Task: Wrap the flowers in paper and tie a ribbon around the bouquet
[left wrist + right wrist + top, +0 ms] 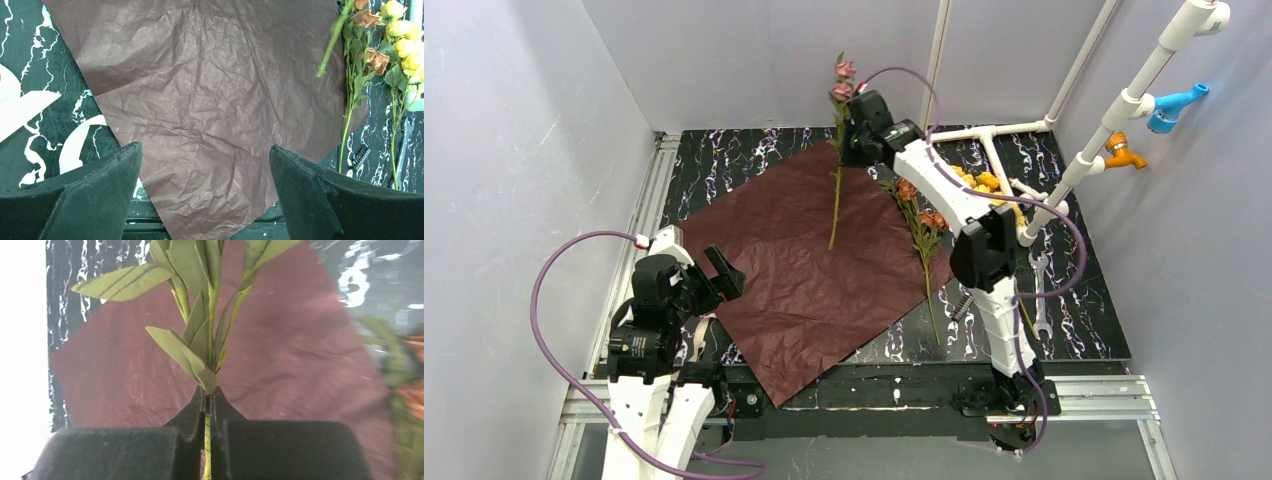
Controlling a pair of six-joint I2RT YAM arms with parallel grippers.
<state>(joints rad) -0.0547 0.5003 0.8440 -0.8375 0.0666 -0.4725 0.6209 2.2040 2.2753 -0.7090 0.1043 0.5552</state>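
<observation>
The right gripper (207, 396) is clenched on a single pink-bloomed stem (835, 200), holding it nearly upright, blooms up, over the far part of the paper (804, 270). The paper lies spread on the table (724, 150), dull maroon side up. The other flowers (922, 225) lie along the paper's right edge, the yellow blooms just beyond it. The left gripper (205, 155) hovers over the paper's near-left part, jaws released wide and holding nothing. A pale ribbon (75, 145) rests on the table just off the paper's left edge.

The pinch sits on thin stem just below the leaves, and the blooms look top-heavy, so the stem may well swivel or slide in the jaws on the way down and land askew, or off the paper's far corner. Nothing pins the thin sheet. A trailing stem tip or a low gripper could drag and crumple it, shifting it from under the flowers at its right edge.
</observation>
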